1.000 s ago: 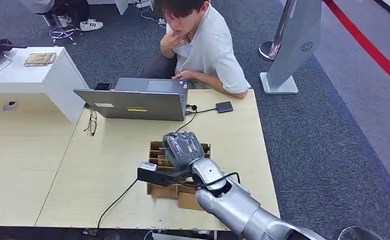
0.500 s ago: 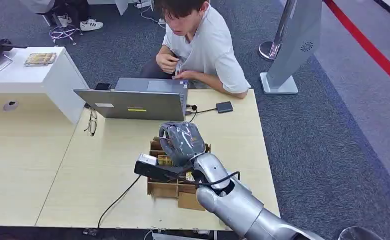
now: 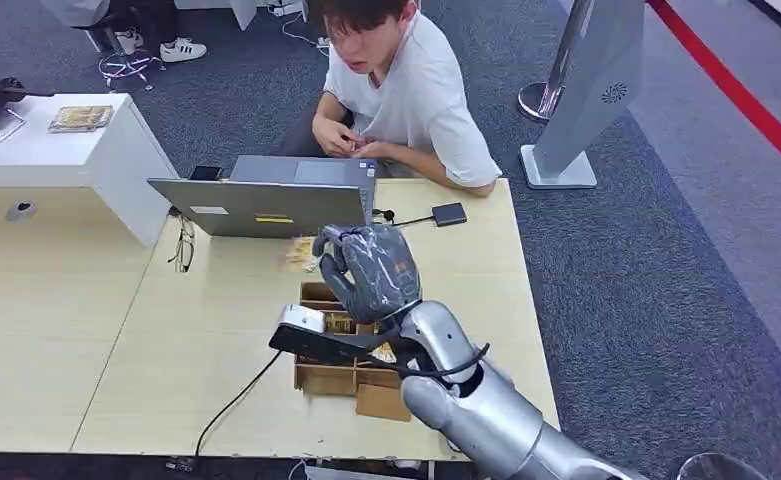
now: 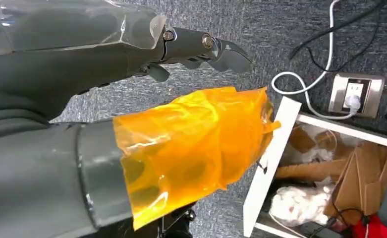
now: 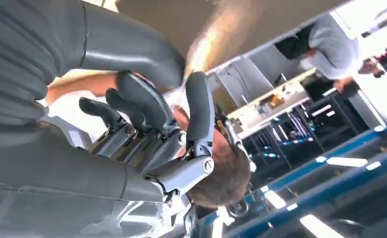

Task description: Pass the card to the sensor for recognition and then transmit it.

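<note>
Card (image 3: 299,254): the likeliest trace of it is a blurred tan smear just beside the fingertips (image 3: 328,262) of the right hand (image 3: 368,272), low in front of the laptop (image 3: 266,208); it is too smeared to be sure that it is the card. Those fingers are curled inward toward the thumb, as the right wrist view (image 5: 146,114) also shows, with a pale tan streak passing near them, but I cannot tell whether they pinch the smear or merely lie next to it. The right hand hangs raised above the far end of a compartmented cardboard box (image 3: 328,378) on the light wooden table (image 3: 206,330). To the right of the laptop a small black device (image 3: 449,213) lies on the table, joined to the laptop by a cable, and a person (image 3: 406,90) in a white shirt sits at the table's far edge. The left hand (image 4: 132,99) is over grey carpet, its fingers stretched out and apart from the thumb, which is wrapped in orange film, holding nothing.
</note>
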